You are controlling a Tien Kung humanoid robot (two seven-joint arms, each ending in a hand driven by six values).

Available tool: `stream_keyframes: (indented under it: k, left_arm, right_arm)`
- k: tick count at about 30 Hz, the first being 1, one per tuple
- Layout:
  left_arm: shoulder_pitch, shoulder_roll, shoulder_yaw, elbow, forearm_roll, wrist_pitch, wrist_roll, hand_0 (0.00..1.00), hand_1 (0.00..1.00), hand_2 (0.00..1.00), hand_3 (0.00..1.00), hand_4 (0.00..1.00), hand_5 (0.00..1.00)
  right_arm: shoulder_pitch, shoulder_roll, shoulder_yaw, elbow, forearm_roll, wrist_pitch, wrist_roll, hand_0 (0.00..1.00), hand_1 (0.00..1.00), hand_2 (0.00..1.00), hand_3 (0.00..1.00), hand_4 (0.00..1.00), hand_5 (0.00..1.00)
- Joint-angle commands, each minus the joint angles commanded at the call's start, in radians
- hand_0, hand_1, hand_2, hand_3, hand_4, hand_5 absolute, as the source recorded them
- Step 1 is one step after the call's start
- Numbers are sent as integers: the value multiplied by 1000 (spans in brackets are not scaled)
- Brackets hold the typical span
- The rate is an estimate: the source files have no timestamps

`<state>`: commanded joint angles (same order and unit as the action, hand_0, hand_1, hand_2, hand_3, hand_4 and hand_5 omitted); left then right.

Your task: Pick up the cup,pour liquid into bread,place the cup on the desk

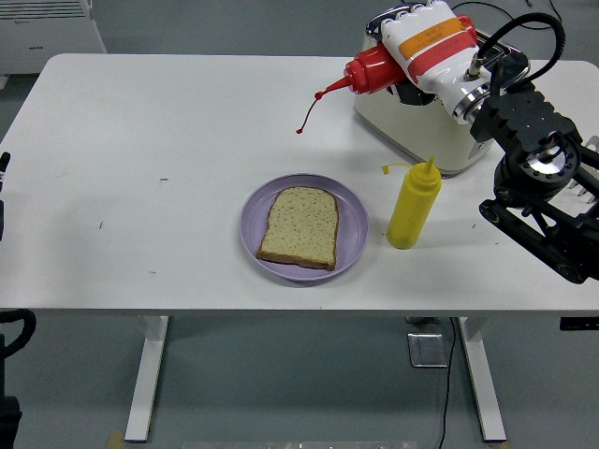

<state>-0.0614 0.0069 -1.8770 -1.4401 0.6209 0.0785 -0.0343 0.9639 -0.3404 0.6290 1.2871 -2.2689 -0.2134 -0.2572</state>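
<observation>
One hand works at this moment: the right hand (pixel 426 47), entering from the right, has its fingers (pixel 404 16) wrapped around the red squeeze bottle (pixel 372 72), which stands in for the task's cup. The bottle is held in the air above the far right part of the counter (pixel 140 168), in front of the white toaster (pixel 421 131) and well apart from the bread (pixel 300 226).

Orientation: the bottle's long axis lies close to horizontal, tilted slightly nozzle-down. The nozzle points to the picture's left, toward the open counter. A thin red cap tether or strand (pixel 308 116) hangs from the nozzle tip; which of the two it is cannot be told. No red sauce is visible on the bread.

Reason for the hold: a full wrap around the body allows squeezing and keeps the nozzle free. The near-level attitude suits pouring, but the nozzle is not above the slice, which lies flat on the purple plate (pixel 255 234).

The yellow squeeze bottle (pixel 414 208) stands upright just beside the plate, off to the side of the path between hand and bread.

The left arm is partly in view at the left edge.
</observation>
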Motion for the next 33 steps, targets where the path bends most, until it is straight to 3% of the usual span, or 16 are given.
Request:
stream_keyframes:
  k: [6,9,16,20,24,27,33]
  left_arm:
    - [-2,-1,4,0,2,-2,1,843,848,862,764,663,998]
    - [0,-1,3,-1,3,-2,1,841,846,860,761,661,998]
    - [7,0,4,0,1,0,1,833,844,859,761,661,998]
    - [7,0,8,0,2,0,1,832,841,855,759,661,998]
    - [8,0,13,1,1,0,1,832,841,855,759,661,998]
    - [7,0,13,1,1,0,1,832,838,854,760,663,998]
    - [4,0,9,0,1,1,1,830,839,853,759,663,998]
  right_arm:
    - [25,15,-164,-5,0,24,15,63,133,276,343,703,74]
    - [15,16,-152,-3,0,25,7,70,136,278,346,695,65]
    - [-32,15,-16,13,0,-29,-26,71,138,279,347,695,57]
    - [-91,32,79,44,0,-122,-39,63,141,279,347,689,37]
    - [-174,52,214,104,139,-203,21,63,141,279,347,689,37]
    - [-211,56,295,126,261,-202,77,56,142,281,344,691,37]
    - [-293,56,464,154,514,-120,159,46,140,280,344,688,34]
